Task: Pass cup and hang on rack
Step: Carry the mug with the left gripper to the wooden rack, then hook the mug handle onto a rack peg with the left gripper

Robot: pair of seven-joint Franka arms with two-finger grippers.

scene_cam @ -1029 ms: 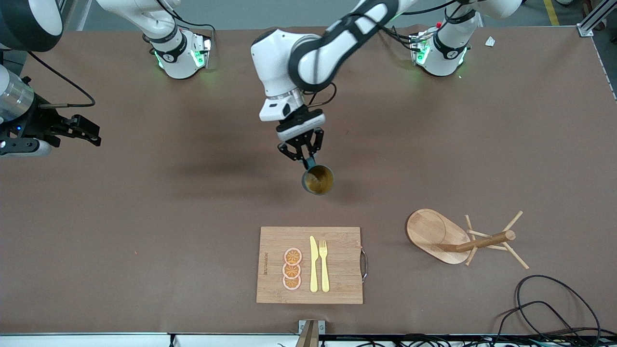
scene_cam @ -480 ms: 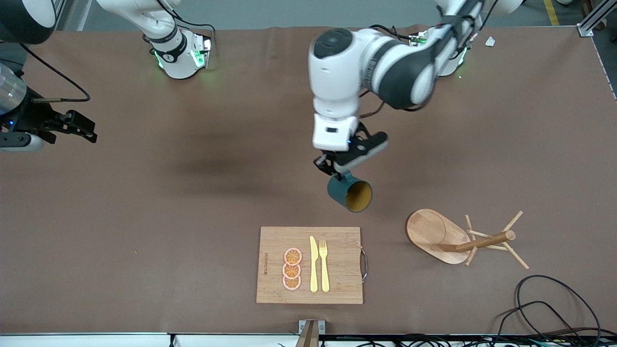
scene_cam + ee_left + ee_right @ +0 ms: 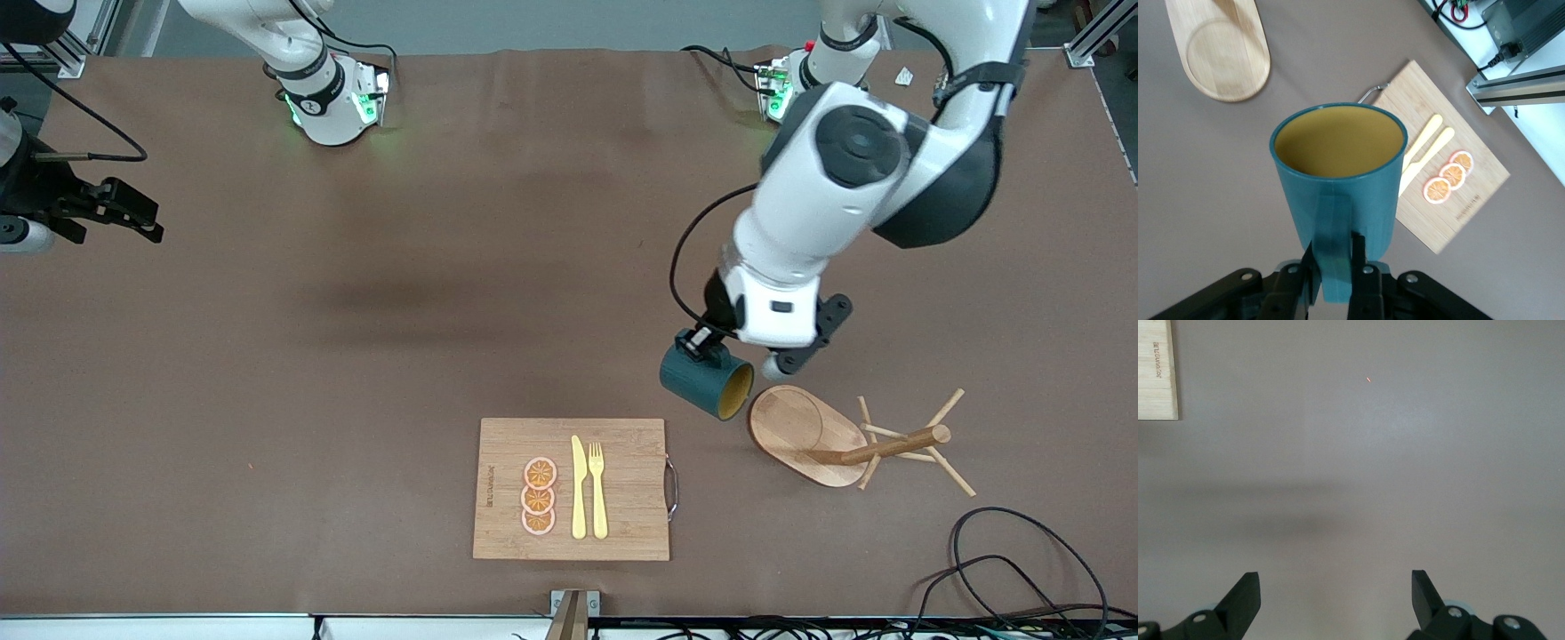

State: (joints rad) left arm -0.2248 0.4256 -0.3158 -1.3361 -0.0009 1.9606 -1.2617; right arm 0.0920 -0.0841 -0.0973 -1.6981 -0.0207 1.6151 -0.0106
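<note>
My left gripper (image 3: 702, 342) is shut on the loop handle of the dark teal cup (image 3: 705, 380), which hangs tilted in the air, its yellow-ochre mouth turned toward the rack's oval base. In the left wrist view the cup (image 3: 1338, 180) fills the middle and the left gripper (image 3: 1335, 263) pinches its handle. The wooden rack (image 3: 831, 436) stands toward the left arm's end of the table, its post and thin pegs pointing away from the cup; its base shows in the left wrist view (image 3: 1221, 57). My right gripper (image 3: 133, 218) is open and empty, waiting at the right arm's end of the table; its spread jaws (image 3: 1336, 587) show over bare table.
A bamboo cutting board (image 3: 507, 498) with a yellow knife, a fork and three orange slices lies near the front camera, beside the cup; it also shows in the left wrist view (image 3: 1471, 193). A black cable (image 3: 1022, 560) coils by the table edge near the rack.
My left arm has swung the cup from the table's middle toward the rack and tilted it on its side. My right gripper has drawn back a little toward the table's edge.
</note>
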